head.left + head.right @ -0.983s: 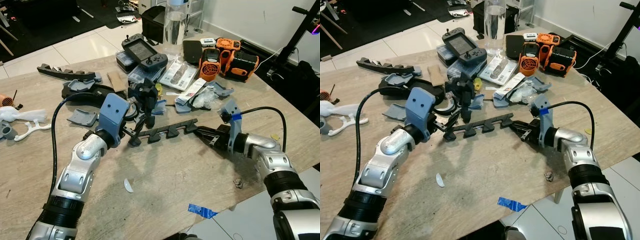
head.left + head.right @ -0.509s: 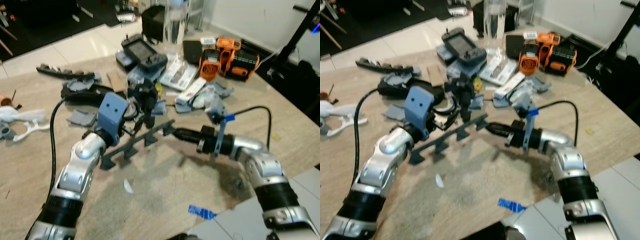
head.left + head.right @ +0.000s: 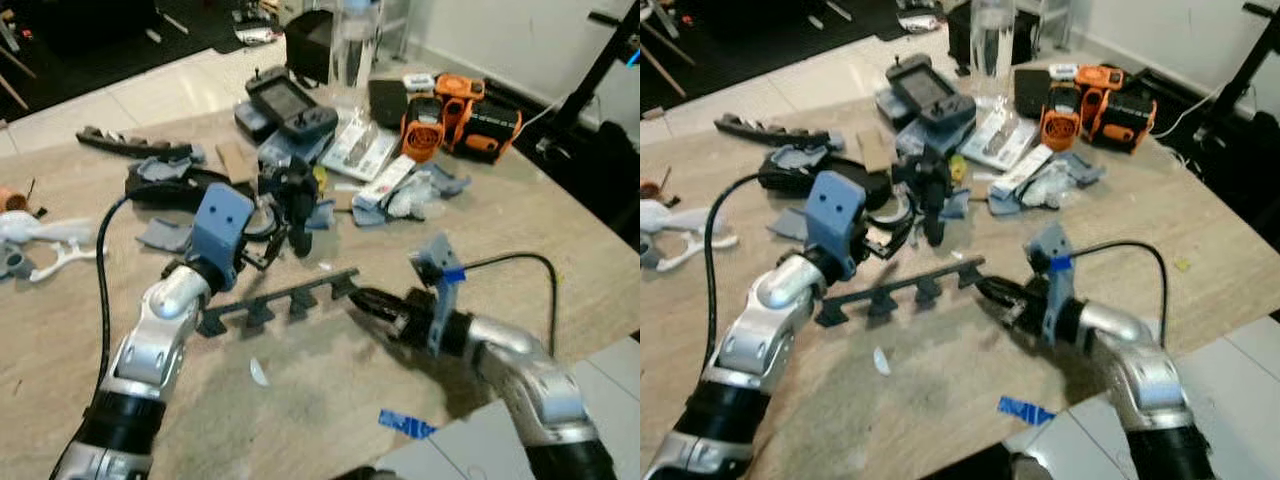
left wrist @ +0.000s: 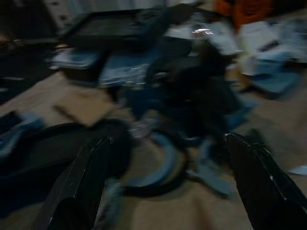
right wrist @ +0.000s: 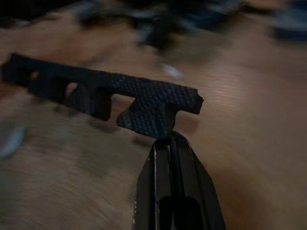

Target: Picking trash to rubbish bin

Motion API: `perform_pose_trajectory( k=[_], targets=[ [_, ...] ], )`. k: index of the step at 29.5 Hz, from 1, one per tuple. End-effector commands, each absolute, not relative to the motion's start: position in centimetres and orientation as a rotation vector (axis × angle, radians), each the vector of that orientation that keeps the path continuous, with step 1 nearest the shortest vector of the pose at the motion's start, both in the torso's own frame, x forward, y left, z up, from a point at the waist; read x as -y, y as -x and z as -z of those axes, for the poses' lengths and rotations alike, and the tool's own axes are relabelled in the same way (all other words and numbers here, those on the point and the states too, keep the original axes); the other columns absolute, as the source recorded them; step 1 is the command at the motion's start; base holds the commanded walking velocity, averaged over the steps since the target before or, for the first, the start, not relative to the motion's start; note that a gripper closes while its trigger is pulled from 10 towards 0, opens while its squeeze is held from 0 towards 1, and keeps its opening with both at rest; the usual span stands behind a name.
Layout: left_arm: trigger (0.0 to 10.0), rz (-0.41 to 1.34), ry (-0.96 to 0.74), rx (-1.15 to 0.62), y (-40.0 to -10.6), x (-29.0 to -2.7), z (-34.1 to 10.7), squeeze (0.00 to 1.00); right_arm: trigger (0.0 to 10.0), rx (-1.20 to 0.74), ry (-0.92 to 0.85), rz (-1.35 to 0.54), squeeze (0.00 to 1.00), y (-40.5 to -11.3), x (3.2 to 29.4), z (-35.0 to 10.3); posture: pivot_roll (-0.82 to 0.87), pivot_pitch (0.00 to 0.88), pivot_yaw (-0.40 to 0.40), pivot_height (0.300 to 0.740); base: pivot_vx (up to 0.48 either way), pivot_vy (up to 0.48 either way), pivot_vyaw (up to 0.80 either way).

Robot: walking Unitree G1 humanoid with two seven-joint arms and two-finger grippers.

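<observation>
The right gripper (image 3: pixel 358 298) is clenched on one end of a long black toothed strip (image 3: pixel 275 301), which stretches leftward low over the wooden desk (image 3: pixel 560 240). The left gripper (image 3: pixel 262 256) hovers just beyond the strip with its fingers (image 4: pixel 81 184) spread apart, facing a clutter of black and blue parts (image 3: pixel 290 195).

A workshop is showing here: a wooden table (image 3: pixel 330 400) is carrying printed parts (image 3: pixel 165 234), controller (image 3: pixel 285 105), orange batteries (image 3: pixel 465 115).

Head eyes overlook the table (image 3: pixel 560 230); wrist cameras sit close.
</observation>
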State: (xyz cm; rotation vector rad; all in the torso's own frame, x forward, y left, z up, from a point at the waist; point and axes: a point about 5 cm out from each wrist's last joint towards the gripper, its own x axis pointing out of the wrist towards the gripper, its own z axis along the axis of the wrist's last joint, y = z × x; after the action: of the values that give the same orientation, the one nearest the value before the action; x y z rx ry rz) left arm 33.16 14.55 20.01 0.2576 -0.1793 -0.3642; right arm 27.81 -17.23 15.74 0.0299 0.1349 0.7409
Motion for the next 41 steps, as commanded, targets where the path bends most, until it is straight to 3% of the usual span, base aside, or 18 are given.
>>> perform_pose_trajectory(
  k=[1,4,5,7,9,12,22,23,24,25,30,40,41],
  targets=[
    [10.0,0.333,-0.264,0.179,-33.2,-14.9,-19.8,0.0,0.0,-0.06,-0.03,-0.655,0.0,-27.6,17.9,-16.8,-0.01,0.239,0.07,0.74,0.0,0.0,0.0],
    [10.0,0.306,-0.255,0.189,-33.4,-15.2,-20.0,0.0,0.0,0.084,-0.133,-0.603,0.0,-26.6,17.7,-18.7,-0.01,0.239,0.071,0.74,0.0,0.0,0.0],
    [10.0,0.295,-0.254,0.191,-33.4,-15.3,-20.1,0.0,0.0,0.14,-0.183,-0.631,0.0,-25.0,16.7,-19.7,-0.01,0.235,0.067,0.74,0.0,0.0,0.0],
    [10.0,0.293,-0.255,0.192,-33.5,-15.3,-20.1,0.0,0.0,0.147,-0.164,-0.606,0.0,-24.4,16.4,-19.6,-0.01,0.236,0.067,0.74,0.0,0.0,0.0],
    [10.0,0.287,-0.254,0.194,-33.5,-15.4,-20.1,0.0,0.0,0.205,-0.14,-0.459,0.0,-23.9,16.8,-19.8,-0.01,0.236,0.069,0.74,0.0,0.0,0.0],
    [10.0,0.276,-0.249,0.195,-33.5,-15.5,-20.1,0.0,0.0,0.301,-0.13,-0.23,0.0,-23.7,18.1,-20.7,-0.02,0.235,0.07,0.74,0.0,0.0,0.0],
    [10.0,0.286,-0.237,0.178,-33.0,-15.1,-19.3,0.0,0.0,0.333,-0.058,-0.002,0.0,-24.9,18.2,-20.9,-0.02,0.212,0.069,0.74,0.0,0.0,0.0],
    [10.0,0.252,-0.203,0.169,-32.9,-15.4,-19.2,0.0,0.8,0.323,-0.034,0.04,0.0,-25.3,18.1,-20.9,-0.03,0.208,0.073,0.74,0.0,0.0,0.0],
    [10.0,0.252,-0.203,0.169,-32.9,-15.4,-19.2,0.0,0.8,0.323,-0.034,0.04,0.0,-25.3,18.1,-20.9,-0.03,0.208,0.073,0.74,0.0,0.0,0.0],
    [10.0,0.242,-0.194,0.163,-32.8,-15.6,-19.1,0.0,10.0,0.298,-0.026,0.05,0.0,-25.7,18.0,-20.7,-0.03,0.205,0.079,0.74,0.0,0.0,0.0],
    [10.0,0.091,-0.187,0.098,-32.3,-17.4,-17.4,0.0,10.0,0.356,0.104,0.018,0.0,-27.3,16.0,-21.6,-0.03,0.189,0.081,0.74,0.0,0.0,0.0],
    [10.0,0.071,-0.195,0.106,-32.2,-17.6,-17.6,0.0,10.0,0.216,0.106,-0.042,0.0,-28.6,15.3,-19.5,-0.03,0.18,0.069,0.74,0.0,0.0,0.0],
    [10.0,0.076,-0.197,0.106,-32.2,-17.4,-17.7,0.0,10.0,0.211,0.087,-0.076,0.5,-28.7,15.3,-19.3,-0.03,0.18,0.068,0.74,0.0,0.0,0.0]
  ],
)
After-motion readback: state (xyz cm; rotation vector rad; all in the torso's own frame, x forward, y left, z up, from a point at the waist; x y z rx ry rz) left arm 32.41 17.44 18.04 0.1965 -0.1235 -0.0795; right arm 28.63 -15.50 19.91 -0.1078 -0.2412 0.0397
